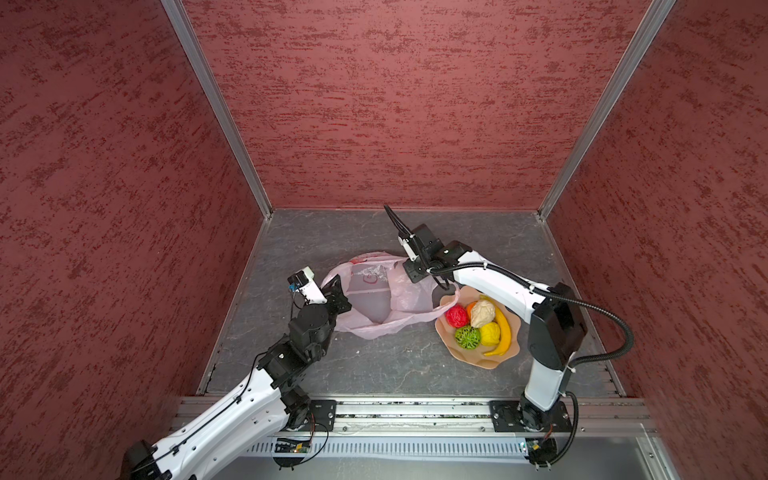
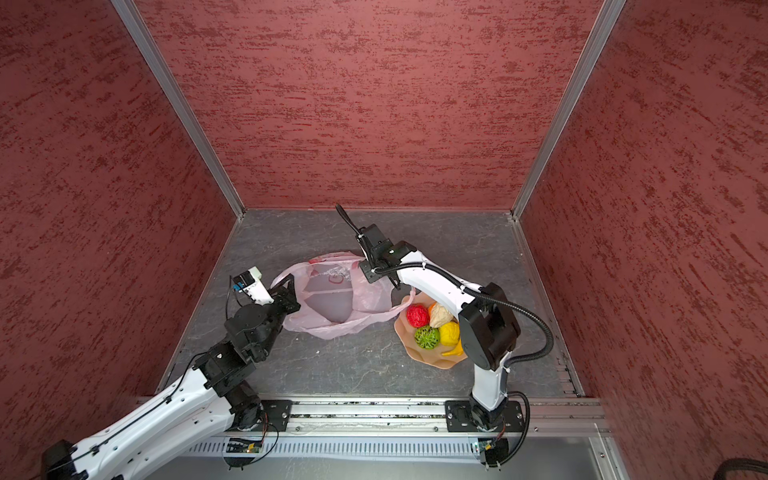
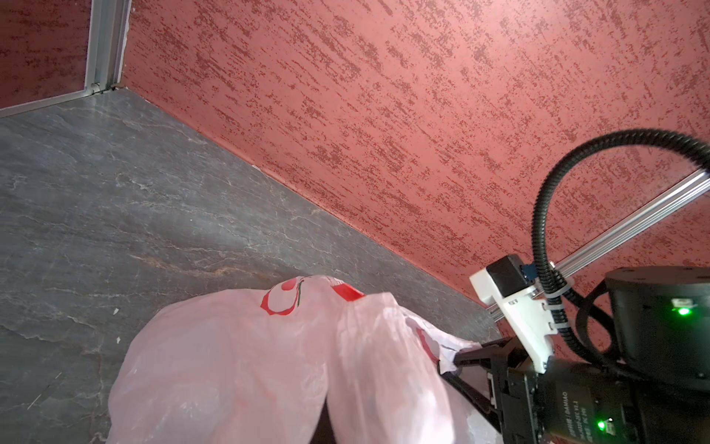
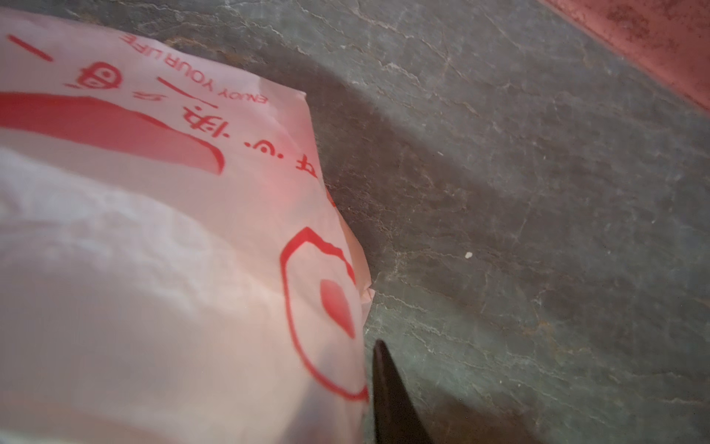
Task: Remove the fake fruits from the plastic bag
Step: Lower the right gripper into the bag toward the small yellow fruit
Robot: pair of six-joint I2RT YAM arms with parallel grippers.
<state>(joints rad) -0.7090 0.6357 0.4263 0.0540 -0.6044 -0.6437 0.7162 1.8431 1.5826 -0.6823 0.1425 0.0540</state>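
- Six fake fruits (image 1: 478,328) lie heaped in a tan wavy-edged dish (image 1: 492,360) on the right side of the grey counter (image 1: 374,365).
- They are a red textured ball (image 1: 456,316), an orange (image 1: 471,308), a cream lumpy piece (image 1: 483,312), a green lattice ball (image 1: 467,337), a yellow lemon (image 1: 490,332) and a banana (image 1: 501,332).
- In both top views the banana curves along the dish's right side, and the right arm's elbow covers part of it in a top view (image 2: 453,352).
- The plastic bag (image 1: 405,297) lies on the counter just left of the dish, with its mouth spread wide toward the camera. One pale-pink loop handle (image 1: 445,305) drapes onto the dish's far-left rim.
- The left pincer (image 1: 332,286) is closed tight on the bag's left rim and holds that edge raised off the counter. Its wrist view is filled low down by puffed pink film (image 3: 230,365) with red print.
- The right pincer (image 3: 453,365) sits at the bag's far right corner, and a flap of film reaches in among its black fingers.
- The right wrist view shows only one dark fingertip (image 4: 388,384), right against the printed edge of the bag (image 4: 153,269). Its jaws stand slightly apart, but I cannot tell whether they have hold of the film.
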